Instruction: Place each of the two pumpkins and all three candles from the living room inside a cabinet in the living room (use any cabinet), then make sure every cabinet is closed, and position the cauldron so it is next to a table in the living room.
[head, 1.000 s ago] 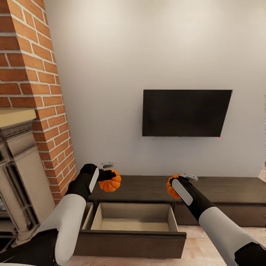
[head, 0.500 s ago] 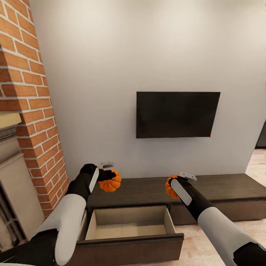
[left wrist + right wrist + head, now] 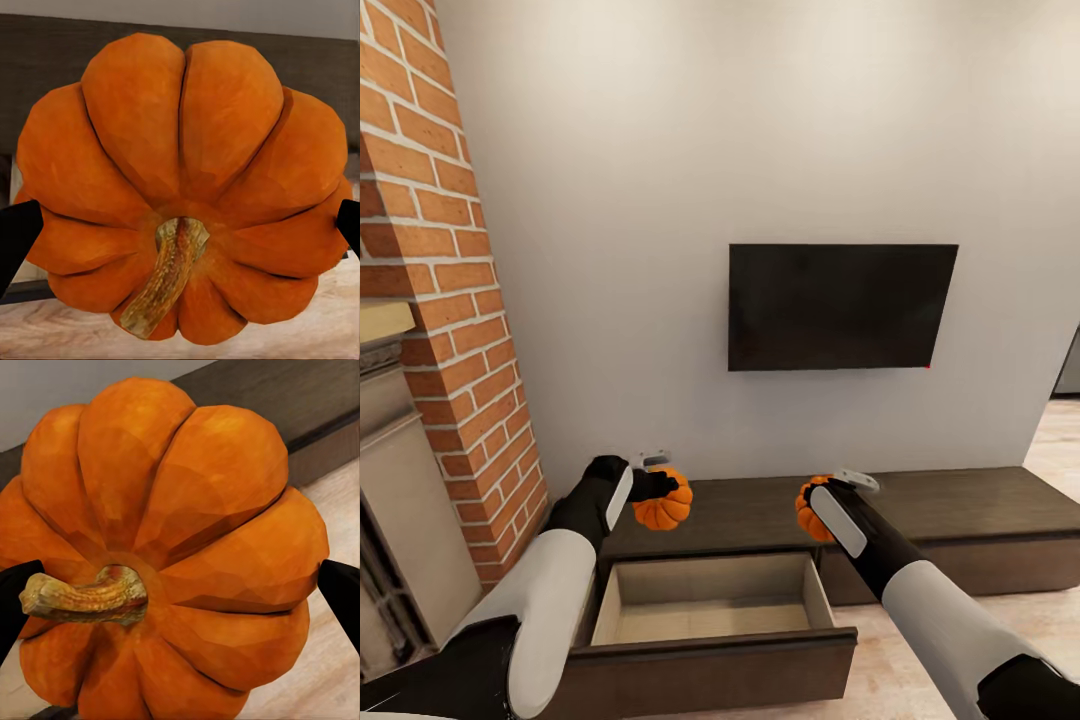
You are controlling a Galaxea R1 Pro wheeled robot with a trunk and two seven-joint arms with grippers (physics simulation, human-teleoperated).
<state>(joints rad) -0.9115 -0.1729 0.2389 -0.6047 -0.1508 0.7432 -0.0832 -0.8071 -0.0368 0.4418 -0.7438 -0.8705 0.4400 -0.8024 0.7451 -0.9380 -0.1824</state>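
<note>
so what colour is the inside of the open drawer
Pale beige inside the open drawer, seen best in the head view.

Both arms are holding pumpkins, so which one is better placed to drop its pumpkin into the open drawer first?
Left, probably. The left gripper holds its pumpkin almost above the open drawer; the right gripper and its pumpkin hang nearer the drawer's right edge.

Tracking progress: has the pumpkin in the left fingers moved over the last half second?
Yes: the left pumpkin sank slightly from the TV toward the open drawer.
</note>
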